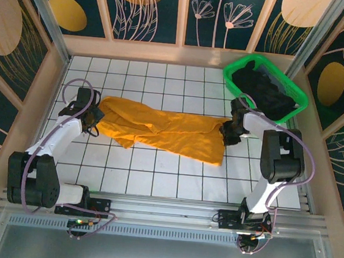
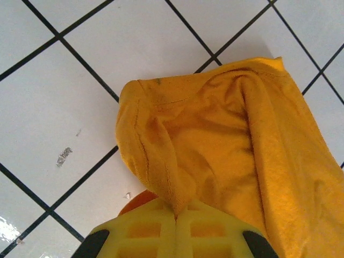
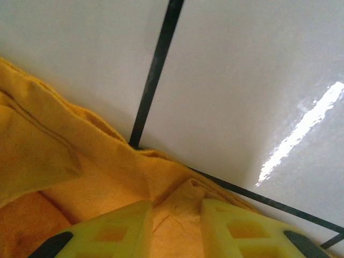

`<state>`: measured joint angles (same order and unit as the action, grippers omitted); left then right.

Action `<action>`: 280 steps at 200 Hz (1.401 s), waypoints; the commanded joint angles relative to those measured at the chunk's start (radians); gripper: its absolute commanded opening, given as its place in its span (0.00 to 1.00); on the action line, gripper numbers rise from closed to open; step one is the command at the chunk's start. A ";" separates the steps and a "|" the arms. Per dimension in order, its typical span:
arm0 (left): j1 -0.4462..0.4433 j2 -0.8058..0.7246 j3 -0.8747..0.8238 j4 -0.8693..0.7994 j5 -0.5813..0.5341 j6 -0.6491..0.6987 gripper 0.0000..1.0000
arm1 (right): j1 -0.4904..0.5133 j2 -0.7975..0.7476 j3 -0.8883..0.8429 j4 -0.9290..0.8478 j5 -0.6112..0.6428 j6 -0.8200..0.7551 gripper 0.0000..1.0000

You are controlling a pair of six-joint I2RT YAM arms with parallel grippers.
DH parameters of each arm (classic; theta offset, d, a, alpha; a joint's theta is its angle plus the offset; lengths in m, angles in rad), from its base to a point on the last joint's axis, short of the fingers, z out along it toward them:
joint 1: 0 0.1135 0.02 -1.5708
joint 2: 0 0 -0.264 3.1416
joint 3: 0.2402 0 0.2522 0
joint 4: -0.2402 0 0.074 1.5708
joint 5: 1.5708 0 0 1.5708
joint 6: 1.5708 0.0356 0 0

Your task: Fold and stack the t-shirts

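Orange tee (image 1: 162,131) is soft, light, floppy; lies stretched btw both grippers; left gripper (image 2: 176,214) clamped on a hem fold, good spot imo; right gripper (image 3: 176,210) jaws a bit apart w/ cloth between, can't tell if it's gripping.

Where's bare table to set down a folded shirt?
Two free strips of table: the far one between the back wall and the orange shirt, left of the green basket; the near one between the shirt and the table's near edge. Crowded: the middle band under the shirt, and the basket corner.
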<state>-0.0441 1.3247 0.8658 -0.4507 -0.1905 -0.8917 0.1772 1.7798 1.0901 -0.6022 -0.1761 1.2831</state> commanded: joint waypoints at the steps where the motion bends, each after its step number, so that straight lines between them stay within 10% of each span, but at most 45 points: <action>1: 0.006 -0.024 -0.013 0.016 0.008 -0.004 0.00 | -0.023 0.000 -0.011 -0.011 -0.022 0.064 0.30; 280: 0.006 -0.010 -0.020 0.034 0.029 0.005 0.00 | -0.012 -0.115 -0.103 -0.035 -0.060 0.097 0.24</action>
<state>-0.0441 1.3193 0.8558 -0.4225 -0.1650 -0.8917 0.1535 1.7100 1.0214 -0.5941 -0.2123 1.3682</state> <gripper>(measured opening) 0.061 0.242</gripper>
